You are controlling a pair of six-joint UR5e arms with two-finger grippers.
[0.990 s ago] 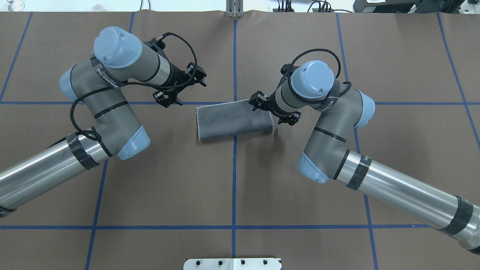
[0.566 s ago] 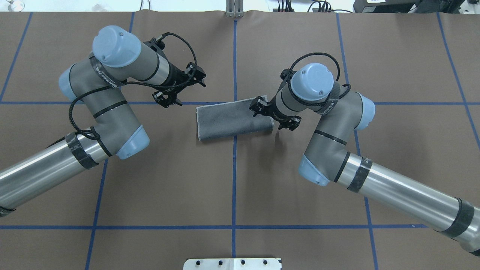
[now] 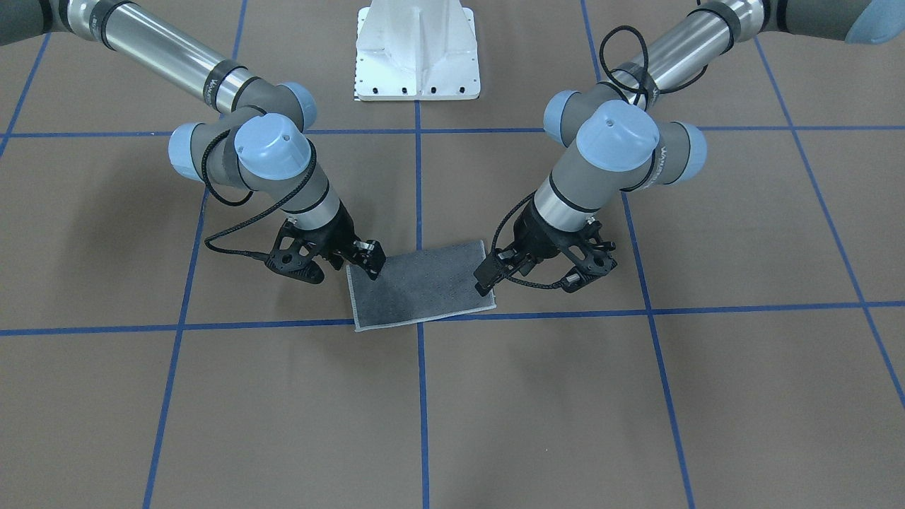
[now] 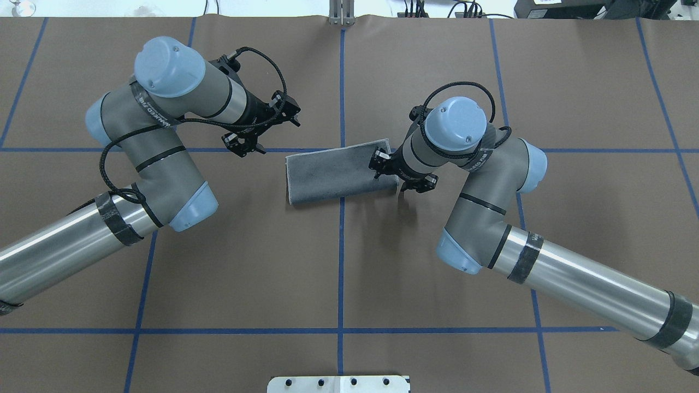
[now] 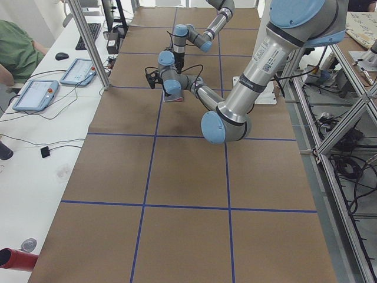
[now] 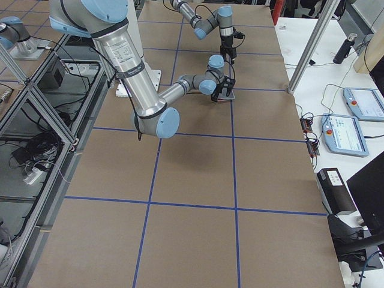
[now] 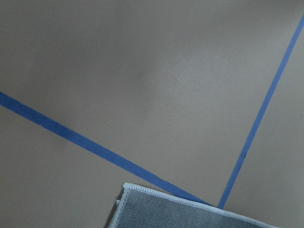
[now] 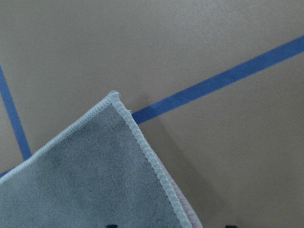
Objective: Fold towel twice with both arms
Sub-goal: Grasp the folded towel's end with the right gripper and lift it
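Note:
The towel [image 4: 333, 174] lies folded once into a strip at the table's centre, dark grey face up, with a light stitched border. It also shows in the front view [image 3: 421, 286]. My right gripper [image 4: 398, 174] is open and hovers over the towel's right end. In the right wrist view the towel's corner [image 8: 95, 166] fills the lower left, with a pink layer [image 8: 186, 211] peeping out under its edge. My left gripper [image 4: 266, 129] is open and empty, raised off the towel's left end. The left wrist view shows only a towel corner [image 7: 156, 209].
Blue tape lines [image 4: 341, 262] grid the brown table cover. The white pedestal base [image 3: 417, 63] stands at the robot's side of the table. A side bench with tablets [image 5: 35, 94] and a seated person [image 5: 15, 50] lies beyond the table's far edge.
My right gripper has moved along the towel's right end toward the robot's side. The left arm and the towel have not moved.

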